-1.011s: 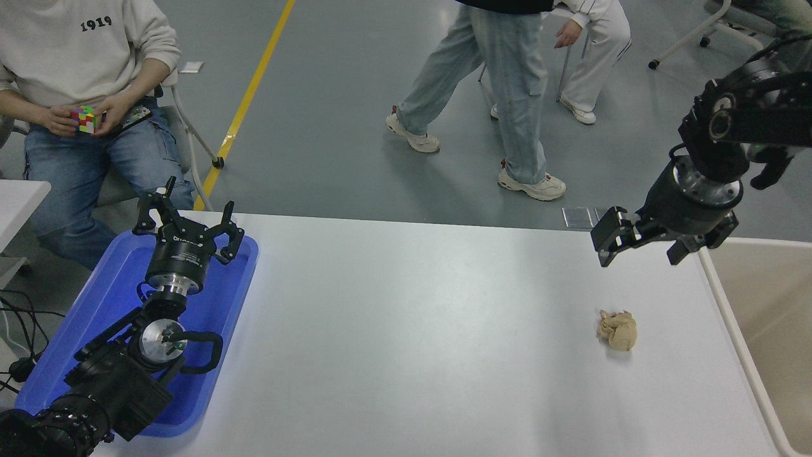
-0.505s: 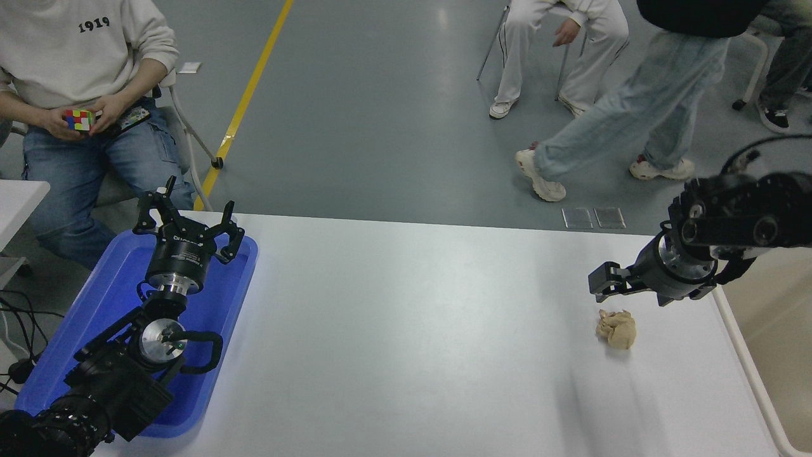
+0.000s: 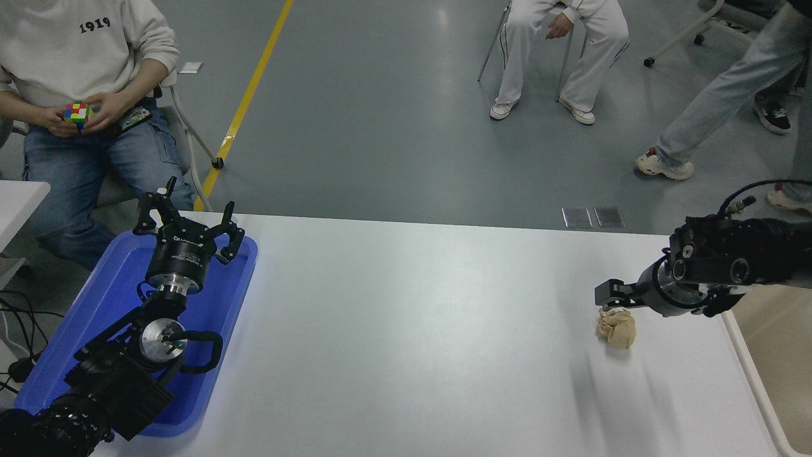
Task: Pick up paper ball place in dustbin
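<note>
Paper ball [image 3: 616, 328] lies on the white table [image 3: 412, 330], near the dustbin [image 3: 771, 355] at the table's right edge. We note the right gripper [image 3: 610, 297] just above the ball; we cannot tell its finger spacing. Left gripper [image 3: 188, 223], fingers spread wide, rests over the blue tray [image 3: 95, 304], well apart from the ball.

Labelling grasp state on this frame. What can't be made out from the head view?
- Right gripper: seen side-on just above the paper ball, so open or shut, and whether it touches, cannot be told.
- Dustbin: cut off by the right and bottom edges; only rim and some inner wall show.
- Left gripper: parked over the blue tray, hiding part of the tray floor.
</note>
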Available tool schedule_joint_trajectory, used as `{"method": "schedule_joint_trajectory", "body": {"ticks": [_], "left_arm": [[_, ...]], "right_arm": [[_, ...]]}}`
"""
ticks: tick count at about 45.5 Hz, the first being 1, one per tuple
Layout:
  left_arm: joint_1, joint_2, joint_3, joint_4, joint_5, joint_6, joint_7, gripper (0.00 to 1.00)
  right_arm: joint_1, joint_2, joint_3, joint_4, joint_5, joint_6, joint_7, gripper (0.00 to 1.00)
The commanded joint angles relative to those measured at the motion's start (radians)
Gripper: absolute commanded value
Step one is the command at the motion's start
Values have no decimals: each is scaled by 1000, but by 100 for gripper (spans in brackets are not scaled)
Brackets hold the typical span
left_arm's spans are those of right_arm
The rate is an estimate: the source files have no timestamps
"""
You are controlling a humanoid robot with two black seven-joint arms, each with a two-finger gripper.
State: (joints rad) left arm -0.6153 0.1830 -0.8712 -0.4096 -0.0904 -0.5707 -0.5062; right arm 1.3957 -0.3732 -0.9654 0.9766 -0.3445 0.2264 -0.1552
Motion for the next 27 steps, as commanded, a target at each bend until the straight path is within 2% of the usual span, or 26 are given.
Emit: {"method": "schedule_joint_trajectory", "body": {"ticks": [1, 10, 27], "left_arm": [[-1, 0, 1, 0, 0, 0, 0, 100], [0, 0, 0, 0, 0, 0, 0, 100], [-1, 0, 1, 0, 0, 0, 0, 100]], "right_arm": [[-90, 30, 42, -84, 1, -35, 0, 100], [-161, 72, 63, -148, 10, -45, 0, 100], [-216, 74, 83, -226, 18, -117, -1, 100]]}}
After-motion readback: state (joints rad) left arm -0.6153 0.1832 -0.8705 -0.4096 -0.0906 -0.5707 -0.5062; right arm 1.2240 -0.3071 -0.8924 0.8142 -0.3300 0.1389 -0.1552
